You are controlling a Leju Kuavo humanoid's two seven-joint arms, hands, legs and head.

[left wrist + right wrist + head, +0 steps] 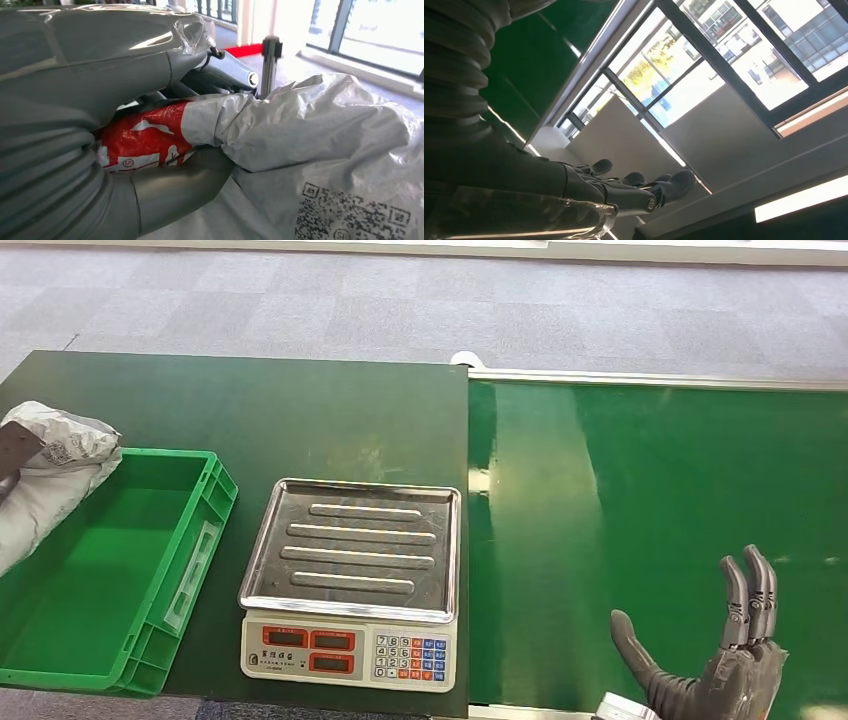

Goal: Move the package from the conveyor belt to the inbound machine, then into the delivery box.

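Head view: left hand (100, 150) grips package (50, 475) above green box (150, 580); right hand (725, 655) upright w/ fingers spread.

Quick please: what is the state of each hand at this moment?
Left hand: closed, holding the grey package over the green box.
Right hand: open, holding nothing, fingers apart above the conveyor belt.

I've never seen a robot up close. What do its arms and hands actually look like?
The right hand is dark grey and human-shaped, with slim segmented fingers and a thicker grey thumb. At the base of each thumb sits a grey ribbed cover, like a bellows. The left hand is smooth, glossy grey, with clear plastic film over part of its cover and a small silver-capped joint.
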